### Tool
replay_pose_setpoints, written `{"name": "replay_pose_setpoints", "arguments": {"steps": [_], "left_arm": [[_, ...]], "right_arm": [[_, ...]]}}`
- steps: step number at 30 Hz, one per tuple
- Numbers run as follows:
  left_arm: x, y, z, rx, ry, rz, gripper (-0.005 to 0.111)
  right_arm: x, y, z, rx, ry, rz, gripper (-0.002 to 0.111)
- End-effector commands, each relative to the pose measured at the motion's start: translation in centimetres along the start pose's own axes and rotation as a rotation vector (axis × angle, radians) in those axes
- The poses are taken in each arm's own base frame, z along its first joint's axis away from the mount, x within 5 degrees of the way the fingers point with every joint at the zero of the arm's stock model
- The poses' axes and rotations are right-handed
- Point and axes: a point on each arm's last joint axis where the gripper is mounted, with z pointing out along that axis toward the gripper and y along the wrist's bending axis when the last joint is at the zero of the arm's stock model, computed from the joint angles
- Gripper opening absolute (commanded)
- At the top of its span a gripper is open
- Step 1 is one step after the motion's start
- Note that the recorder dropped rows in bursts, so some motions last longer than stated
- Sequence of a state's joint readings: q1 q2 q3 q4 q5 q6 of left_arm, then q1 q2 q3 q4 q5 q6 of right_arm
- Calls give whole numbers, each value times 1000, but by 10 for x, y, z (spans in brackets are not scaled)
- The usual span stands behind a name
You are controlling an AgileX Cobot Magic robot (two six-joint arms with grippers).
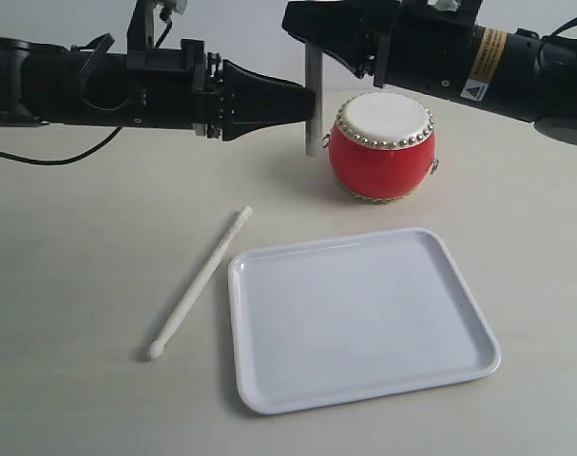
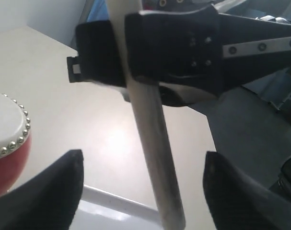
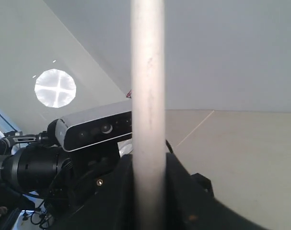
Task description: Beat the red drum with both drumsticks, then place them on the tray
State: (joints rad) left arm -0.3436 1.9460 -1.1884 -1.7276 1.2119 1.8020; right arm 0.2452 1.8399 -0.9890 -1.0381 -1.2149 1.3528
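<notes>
The red drum (image 1: 383,152) stands on the table behind the white tray (image 1: 364,323). My right gripper (image 1: 312,33) reaches in from the upper right, shut on one drumstick (image 1: 314,109) that hangs upright to the left of the drum. My left gripper (image 1: 310,98) comes in from the left and is open, its fingers either side of that stick without touching it. The left wrist view shows the stick (image 2: 155,143) between the wide fingers (image 2: 68,187), with the drum (image 2: 6,143) and the tray's rim (image 2: 111,206) beyond. A second drumstick (image 1: 201,283) lies flat on the table left of the tray.
The right wrist view shows the held stick (image 3: 147,72) rising from my right gripper (image 3: 147,165), with the left arm's camera housing (image 3: 95,127) close behind it. Both arms meet above the table's back middle.
</notes>
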Motion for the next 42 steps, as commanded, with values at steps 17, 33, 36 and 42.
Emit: {"name": "replay_pose_setpoints", "arguments": {"steps": [17, 33, 36, 42], "left_arm": [[-10, -6, 1, 14, -26, 76, 27], [-10, -6, 1, 14, -26, 47, 11], [-10, -6, 1, 14, -25, 43, 0], [-10, -6, 1, 14, -25, 36, 0]], "right_arm": [[8, 15, 17, -56, 4, -19, 0], [10, 15, 17, -59, 21, -7, 0], [10, 15, 17, -59, 21, -7, 0], [10, 15, 17, -59, 21, -7, 3]]}}
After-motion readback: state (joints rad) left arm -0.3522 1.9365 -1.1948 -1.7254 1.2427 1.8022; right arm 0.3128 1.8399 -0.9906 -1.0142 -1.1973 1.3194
